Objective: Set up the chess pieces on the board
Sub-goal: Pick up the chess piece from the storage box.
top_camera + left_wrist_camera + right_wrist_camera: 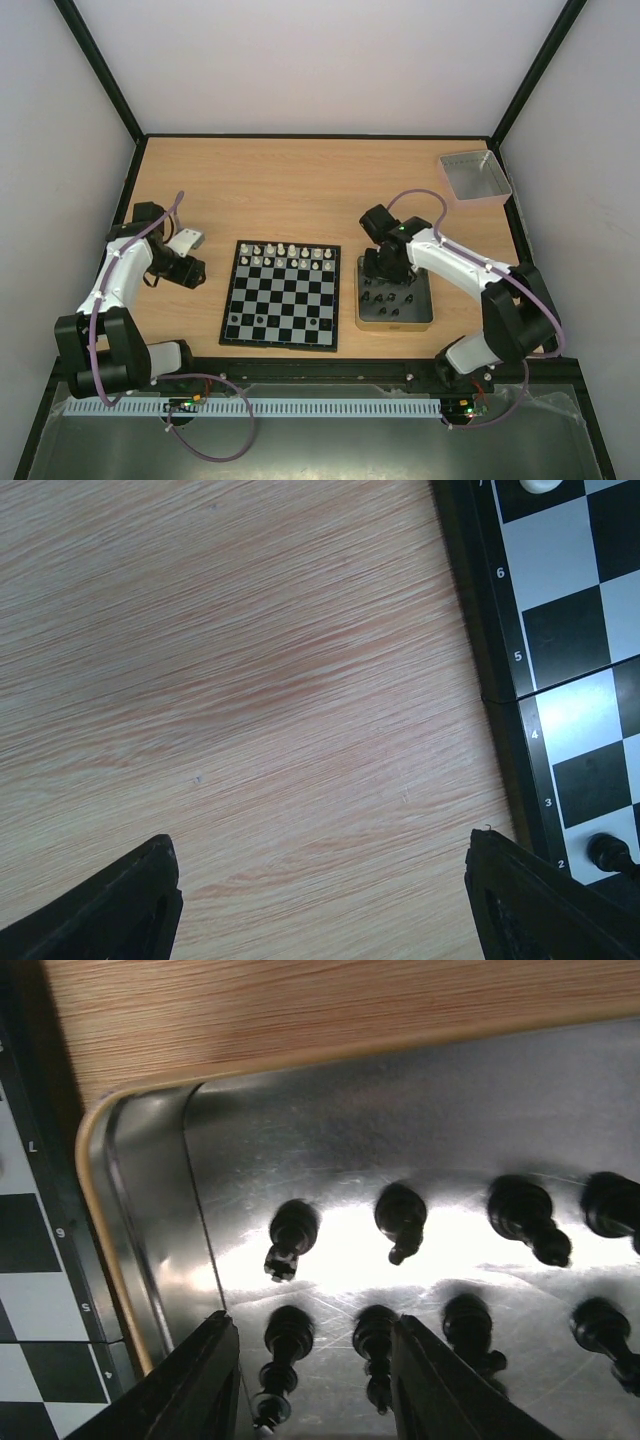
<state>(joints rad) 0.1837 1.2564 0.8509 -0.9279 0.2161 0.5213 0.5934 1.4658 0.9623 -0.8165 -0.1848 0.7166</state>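
Observation:
The board [280, 296] lies mid-table with white chess pieces [285, 257] along its two far rows and a few black ones [262, 319] near its front. More black pieces [400, 1215] stand in a metal tin [396, 318] right of the board. My right gripper [315, 1380] hangs low inside the tin, open, its fingers [200, 1380] straddling two black pieces [285, 1355] without closing on either. My left gripper [320, 905] is open over bare wood just left of the board's edge [500, 630], nothing between its fingers [120, 910]. A black piece [606, 852] stands close to its right finger.
A grey square tray [475, 177] sits at the far right corner. The tin's left wall [150, 1250] rises close beside my right gripper's left finger. Black-framed enclosure walls ring the wooden table [300, 190].

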